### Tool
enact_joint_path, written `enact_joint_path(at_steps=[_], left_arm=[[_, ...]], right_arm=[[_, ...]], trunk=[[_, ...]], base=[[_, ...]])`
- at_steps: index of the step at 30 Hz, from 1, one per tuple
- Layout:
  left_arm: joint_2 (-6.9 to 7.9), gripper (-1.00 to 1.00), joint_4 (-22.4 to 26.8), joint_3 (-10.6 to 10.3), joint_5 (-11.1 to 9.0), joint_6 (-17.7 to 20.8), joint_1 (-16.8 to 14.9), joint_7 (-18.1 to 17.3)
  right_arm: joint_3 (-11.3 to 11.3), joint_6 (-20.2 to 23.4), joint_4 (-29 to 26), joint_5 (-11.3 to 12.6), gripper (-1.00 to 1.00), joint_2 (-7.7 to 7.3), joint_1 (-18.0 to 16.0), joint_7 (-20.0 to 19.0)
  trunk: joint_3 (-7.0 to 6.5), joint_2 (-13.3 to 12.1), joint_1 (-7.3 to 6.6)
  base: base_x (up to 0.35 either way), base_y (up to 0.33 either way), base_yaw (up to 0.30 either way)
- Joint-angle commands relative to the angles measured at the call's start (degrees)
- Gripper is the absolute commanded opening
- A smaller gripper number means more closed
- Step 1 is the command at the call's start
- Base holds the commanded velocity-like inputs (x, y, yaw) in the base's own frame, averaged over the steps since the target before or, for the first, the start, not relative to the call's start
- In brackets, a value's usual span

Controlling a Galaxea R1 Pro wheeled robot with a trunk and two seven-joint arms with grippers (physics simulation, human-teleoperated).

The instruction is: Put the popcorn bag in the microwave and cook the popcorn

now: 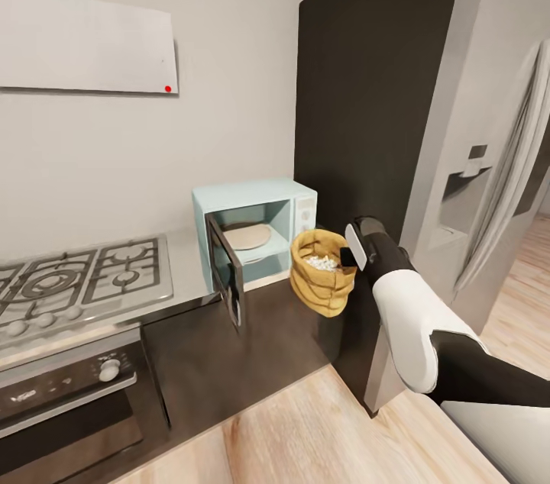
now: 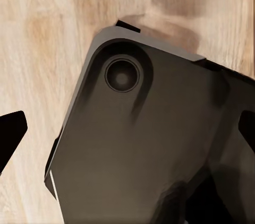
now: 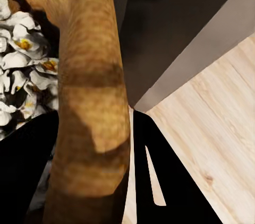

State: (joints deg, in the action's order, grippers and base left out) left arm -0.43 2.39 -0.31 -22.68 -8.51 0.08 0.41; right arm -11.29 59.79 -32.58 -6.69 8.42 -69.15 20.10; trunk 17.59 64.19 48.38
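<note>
Before the open microwave (image 1: 263, 228), tan wrinkly popcorn bag (image 1: 322, 282) of white popped popcorn (image 1: 322, 263), rim pinched by right pincer (image 1: 353, 259)

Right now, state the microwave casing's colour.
Pale mint-blue microwave, clearest in the head view.

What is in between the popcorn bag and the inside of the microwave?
Nothing. In the head view the popcorn bag hangs just outside the microwave, whose door is swung open to the side.

Pale wall (image 1: 114, 156), gas hob (image 1: 76, 278), light wooden floor (image 1: 328, 430), steel fridge (image 1: 496, 186).
</note>
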Motion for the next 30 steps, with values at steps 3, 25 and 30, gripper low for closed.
enact_joint_path(at_steps=[3,25,30], left_arm=[[-0.01,1.00,0.07,-0.24,-0.11,-0.10,0.01,0.03],[-0.01,1.00,0.07,-0.05,-0.35,-0.10,0.01,0.05],[-0.01,1.00,0.07,-0.12,-0.27,-0.10,0.01,0.05]], right_arm=[[-0.40,0.21,-0.10,-0.67,-1.00,0.39,-0.05,-0.24],[-0.44,0.21,-0.15,0.00,-1.00,1.58,-0.08,-0.46],[-0.40,0.21,-0.11,-0.10,-1.00,1.58,-0.09,-0.32]], trunk=[[0.06,0.03,0.02],[0.06,0.03,0.02],[0.06,0.03,0.02]], base=[[0.285,0.000,0.000],[0.244,0.000,0.000],[0.002,0.000,0.000]])
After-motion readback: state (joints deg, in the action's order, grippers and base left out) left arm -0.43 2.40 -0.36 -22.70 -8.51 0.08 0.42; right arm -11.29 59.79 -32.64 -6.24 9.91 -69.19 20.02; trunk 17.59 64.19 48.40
